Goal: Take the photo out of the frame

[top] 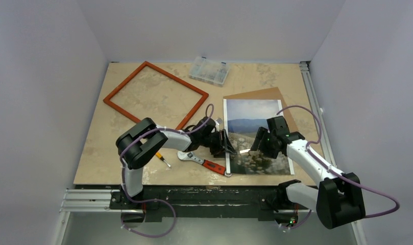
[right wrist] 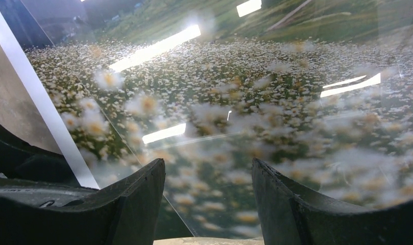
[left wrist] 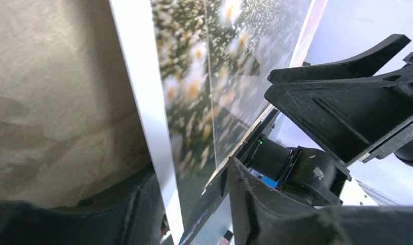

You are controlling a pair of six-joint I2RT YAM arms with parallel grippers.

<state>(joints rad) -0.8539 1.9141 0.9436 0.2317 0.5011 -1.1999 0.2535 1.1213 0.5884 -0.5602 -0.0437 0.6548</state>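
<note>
The photo (top: 255, 133), sky above and flower field below, lies flat at the right of the table on the brown backing board (top: 268, 94). A clear pane with bright reflections covers part of it (right wrist: 275, 102). The red-orange frame (top: 155, 94) lies by itself at the back left. My left gripper (top: 227, 143) is open at the photo's left edge; the white border (left wrist: 143, 102) runs between its fingers (left wrist: 255, 204). My right gripper (top: 260, 144) is open low over the flower field, empty, its fingers (right wrist: 143, 194) just above the pane.
A red-handled wrench (top: 204, 161) and a small screwdriver (top: 162, 158) lie near the front, left of the photo. A clear plastic parts box (top: 209, 70) sits at the back. A metal rail (top: 314, 102) runs along the table's right edge.
</note>
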